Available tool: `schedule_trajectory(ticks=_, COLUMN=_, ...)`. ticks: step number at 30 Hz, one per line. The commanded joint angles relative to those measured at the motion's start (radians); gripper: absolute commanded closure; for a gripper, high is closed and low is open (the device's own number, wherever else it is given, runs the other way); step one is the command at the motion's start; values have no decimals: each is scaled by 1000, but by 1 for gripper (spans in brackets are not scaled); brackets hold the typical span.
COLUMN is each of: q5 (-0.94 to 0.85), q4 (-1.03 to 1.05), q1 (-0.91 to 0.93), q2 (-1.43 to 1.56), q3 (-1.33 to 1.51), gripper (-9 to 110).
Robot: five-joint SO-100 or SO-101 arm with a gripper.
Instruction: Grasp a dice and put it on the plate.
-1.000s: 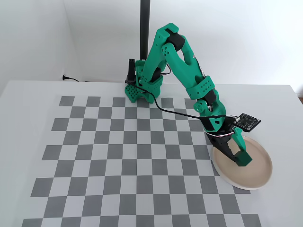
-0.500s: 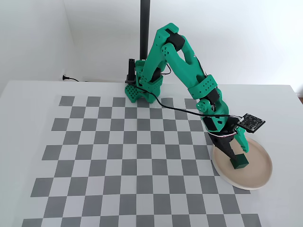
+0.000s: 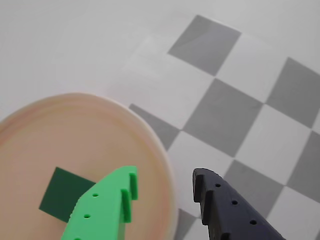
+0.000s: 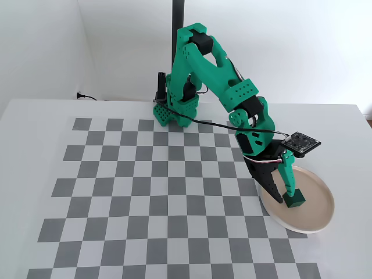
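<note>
Since the earlier frame the arm has lifted and drawn back toward the left of the fixed view; the pincer (image 4: 281, 197) has come off the dice (image 4: 296, 199), which has stayed where it was set, resting on the plate (image 4: 320, 218) near its middle.

Placement appears done; the step in hand is judged to be the withdrawal. To do it well, the arm should rise clear before swinging away, so that the green finger (image 3: 102, 207) does not clip the cube or drag the plate across the table (image 4: 35, 122); any sideways sweep at this height risks knocking the dice off the shallow rim.

Pincer state: fingers apart, a clear gap showing between the green finger and the dark finger (image 3: 227, 210) in the wrist view; nothing is held. In that view the green tip overlaps the right edge of the dice; whether it touches cannot be told. The dark finger hangs beyond the plate rim, over the checkered mat (image 3: 230, 117). In the fixed view the green tip ends just at the cube's upper left.
</note>
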Motion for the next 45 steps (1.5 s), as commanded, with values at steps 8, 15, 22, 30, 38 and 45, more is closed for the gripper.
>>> schedule_trajectory(ticks=8, q5=2, q4=186, q1=167, q2=311, q3=-104, gripper=103)
schedule_trajectory(ticks=15, q5=8, q4=232, q1=275, q2=368, q3=-104, gripper=106)
schedule_trajectory(ticks=22, q5=29, q4=298, q1=347, q2=448, q3=-103, gripper=106)
schedule_trajectory(ticks=30, q5=41, q4=371, q1=471, q2=577, q3=-81, gripper=106)
schedule_trajectory(ticks=38, q5=18, q4=339, q1=615, q2=755, q3=78, gripper=106)
schedule_trajectory(ticks=45, q5=38, q4=293, q1=683, q2=920, q3=262, gripper=106)
